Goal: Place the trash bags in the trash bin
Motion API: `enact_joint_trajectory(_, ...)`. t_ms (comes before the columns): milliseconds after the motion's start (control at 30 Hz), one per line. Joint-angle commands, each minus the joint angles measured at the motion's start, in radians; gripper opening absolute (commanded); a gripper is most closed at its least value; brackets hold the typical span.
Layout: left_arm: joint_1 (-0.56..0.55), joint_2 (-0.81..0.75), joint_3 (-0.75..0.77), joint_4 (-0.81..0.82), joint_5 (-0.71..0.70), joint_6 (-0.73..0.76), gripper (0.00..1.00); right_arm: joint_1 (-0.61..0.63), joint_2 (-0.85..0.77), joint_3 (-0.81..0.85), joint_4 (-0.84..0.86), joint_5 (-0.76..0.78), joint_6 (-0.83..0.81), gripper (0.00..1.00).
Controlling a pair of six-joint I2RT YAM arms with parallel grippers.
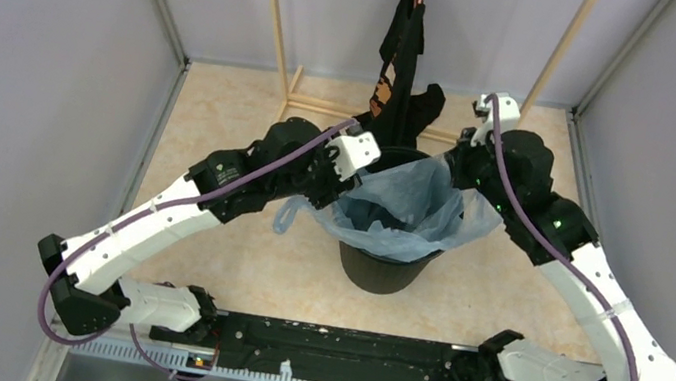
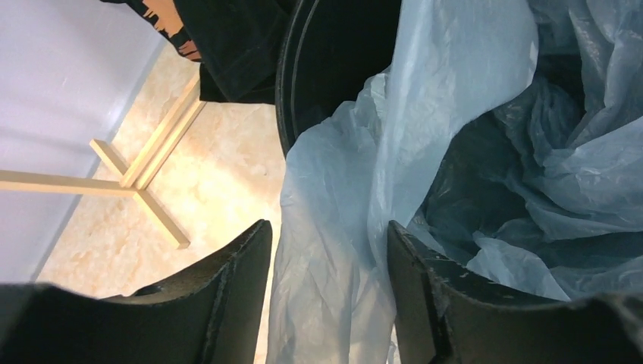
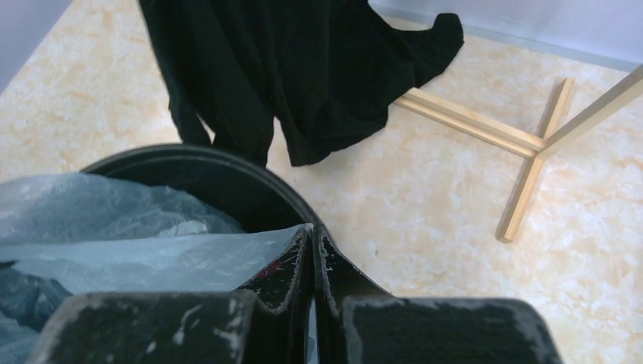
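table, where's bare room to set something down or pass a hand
Bare: the strip between trash bin and black base rail; also the table left of the left arm. Crowded: the bin's rim, where left gripper and right gripper meet the trash bag, and behind it, black garment and wooden frame.

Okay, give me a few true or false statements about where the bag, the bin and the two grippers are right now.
1. The trash bag sits partly inside the trash bin. True.
2. The right gripper is wide open. False: it is shut on the bag's edge.
3. The left gripper is open, with bag film hanging between its jaws. True.
4. The black garment lies inside the bin. False: it hangs behind the bin.
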Motion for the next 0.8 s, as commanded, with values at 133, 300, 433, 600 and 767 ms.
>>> enact_joint_trajectory(133,-0.001,-0.028,0.008,0.028,-0.044,-0.03,0.53,-0.145,0.068,0.068,0.047,-0.105,0.096,0.0)
enact_joint_trajectory(300,-0.001,-0.038,0.018,0.045,-0.018,-0.034,0.46,-0.178,0.096,0.071,0.075,-0.14,0.116,0.0)
enact_joint_trajectory(433,0.0,-0.001,0.058,0.03,-0.024,-0.062,0.44,-0.186,0.109,0.073,0.085,-0.138,0.112,0.0)
enact_joint_trajectory(600,0.017,0.046,0.102,0.019,-0.098,-0.149,0.52,-0.195,0.121,0.065,0.091,-0.12,0.102,0.0)
enact_joint_trajectory(767,0.069,0.084,0.167,-0.003,-0.032,-0.198,0.06,-0.202,0.136,0.056,0.095,-0.104,0.102,0.0)
